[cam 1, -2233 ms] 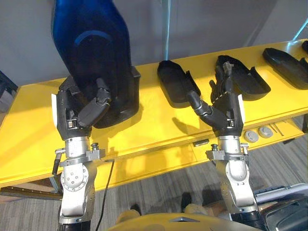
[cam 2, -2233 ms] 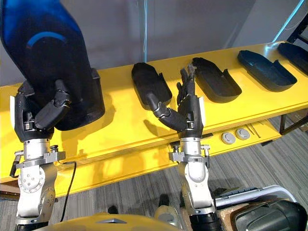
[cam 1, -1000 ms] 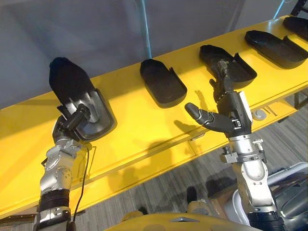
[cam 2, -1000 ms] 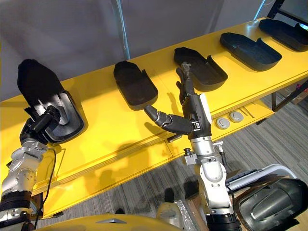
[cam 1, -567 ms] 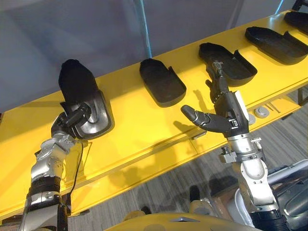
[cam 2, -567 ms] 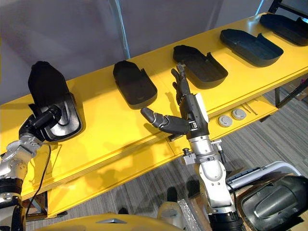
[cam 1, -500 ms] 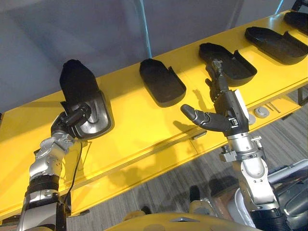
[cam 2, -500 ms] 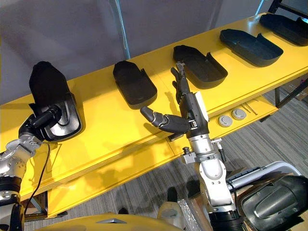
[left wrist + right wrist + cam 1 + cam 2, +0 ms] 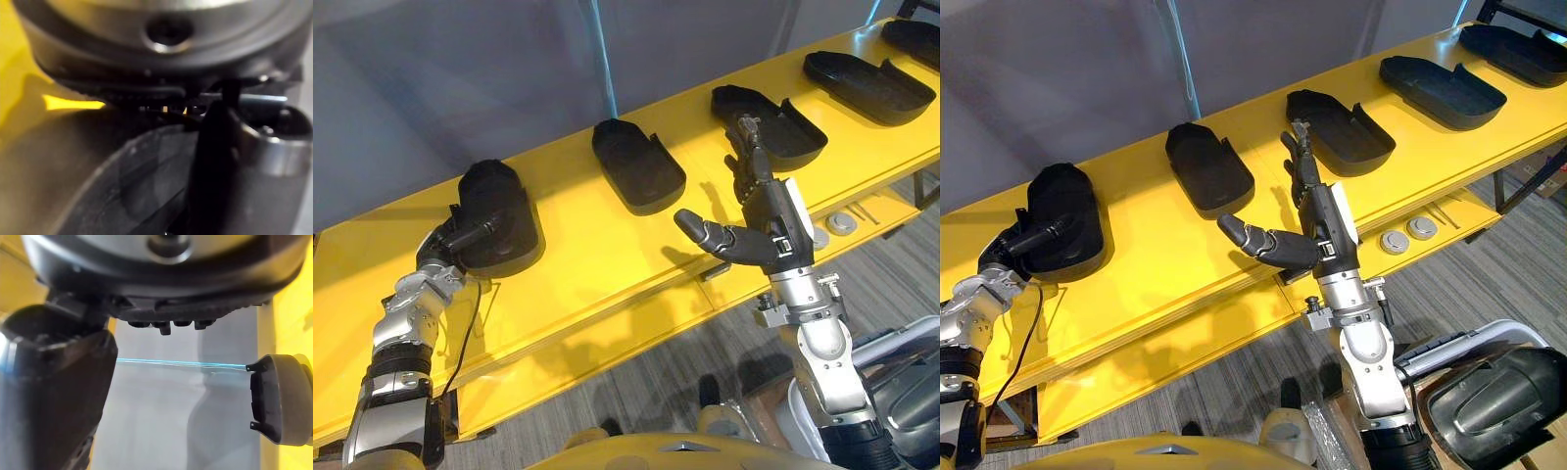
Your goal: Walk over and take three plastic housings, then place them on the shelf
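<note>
The left arm reaches to the shelf's (image 9: 607, 257) left end, its hand (image 9: 448, 250) opening at a housing's (image 9: 504, 211) near rim, while the right hand (image 9: 773, 230) stands upright over the front edge, fingers (image 9: 749, 157) straight and thumb spread.

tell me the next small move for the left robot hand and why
Probably finish opening the left robot hand and draw it back: the housing it is letting go of lies flat on the yellow shelf, so the placing looks done. The right robot hand hovers open.

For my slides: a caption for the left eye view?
Left hand releases a housing lying on the yellow shelf; right hand hovers open, empty.
</note>
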`<state>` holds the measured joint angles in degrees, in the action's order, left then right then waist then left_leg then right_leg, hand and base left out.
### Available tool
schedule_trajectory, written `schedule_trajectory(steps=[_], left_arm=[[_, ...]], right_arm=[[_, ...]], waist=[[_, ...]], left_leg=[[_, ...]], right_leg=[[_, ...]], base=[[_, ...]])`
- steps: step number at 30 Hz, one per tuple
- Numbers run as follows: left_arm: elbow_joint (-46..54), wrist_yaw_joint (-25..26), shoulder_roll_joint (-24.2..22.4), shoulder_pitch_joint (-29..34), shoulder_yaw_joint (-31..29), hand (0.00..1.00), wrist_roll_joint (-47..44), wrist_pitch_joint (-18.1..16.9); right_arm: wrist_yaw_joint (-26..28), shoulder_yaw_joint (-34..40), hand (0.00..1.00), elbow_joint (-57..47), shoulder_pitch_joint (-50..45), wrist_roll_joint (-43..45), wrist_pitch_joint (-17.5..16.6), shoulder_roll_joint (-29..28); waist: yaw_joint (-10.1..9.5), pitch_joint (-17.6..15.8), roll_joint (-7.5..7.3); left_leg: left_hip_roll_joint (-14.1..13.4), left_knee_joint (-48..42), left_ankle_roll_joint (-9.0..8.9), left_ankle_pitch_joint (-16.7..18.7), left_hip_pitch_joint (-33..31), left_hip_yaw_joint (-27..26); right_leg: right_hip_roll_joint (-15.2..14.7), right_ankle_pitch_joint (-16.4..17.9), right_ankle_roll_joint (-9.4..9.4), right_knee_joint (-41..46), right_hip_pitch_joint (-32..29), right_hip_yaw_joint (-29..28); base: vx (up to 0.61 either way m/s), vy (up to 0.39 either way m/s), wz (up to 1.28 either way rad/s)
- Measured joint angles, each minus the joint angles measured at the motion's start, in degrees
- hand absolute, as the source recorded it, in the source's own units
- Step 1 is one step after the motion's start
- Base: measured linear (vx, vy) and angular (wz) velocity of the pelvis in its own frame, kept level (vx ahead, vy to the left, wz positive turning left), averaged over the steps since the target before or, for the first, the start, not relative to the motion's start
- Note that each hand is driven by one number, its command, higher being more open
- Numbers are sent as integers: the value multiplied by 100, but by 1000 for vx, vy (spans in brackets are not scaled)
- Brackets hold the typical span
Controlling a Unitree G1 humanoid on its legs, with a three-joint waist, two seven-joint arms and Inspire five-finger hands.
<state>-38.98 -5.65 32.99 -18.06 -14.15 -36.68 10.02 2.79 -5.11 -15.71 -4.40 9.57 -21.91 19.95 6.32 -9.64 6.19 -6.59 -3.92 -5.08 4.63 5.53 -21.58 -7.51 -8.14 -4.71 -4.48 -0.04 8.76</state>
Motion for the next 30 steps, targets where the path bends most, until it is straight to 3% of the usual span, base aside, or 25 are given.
schedule_trajectory(steps=[8,13,23,30], left_arm=[[29,410,-186,1,96,100,-114,-358],[100,553,-255,1,150,100,-93,-395],[310,421,-200,-19,207,100,978,-465],[479,127,98,-57,261,100,1513,-383]], right_arm=[[-37,-1,100,0,82,-8,0,0],[-62,-1,100,0,82,-8,0,0],[-62,-9,100,0,109,-8,0,0],[-94,-91,100,0,216,-6,0,0]], waist=[[5,-70,-80],[4,-81,-97],[7,-100,-128],[-2,-142,-240]], left_leg=[[0,-2,1,-8,-11,11],[-1,4,-7,-3,-19,18],[4,6,9,-14,-8,12],[10,5,16,-19,-1,12]], right_leg=[[-8,-1,18,0,-1,8],[-22,-2,17,0,-3,14],[-25,-14,1,0,-4,11],[-30,-39,-26,0,6,5]], base=[[-21,-5,0],[0,0,0],[0,0,0],[0,0,0]])
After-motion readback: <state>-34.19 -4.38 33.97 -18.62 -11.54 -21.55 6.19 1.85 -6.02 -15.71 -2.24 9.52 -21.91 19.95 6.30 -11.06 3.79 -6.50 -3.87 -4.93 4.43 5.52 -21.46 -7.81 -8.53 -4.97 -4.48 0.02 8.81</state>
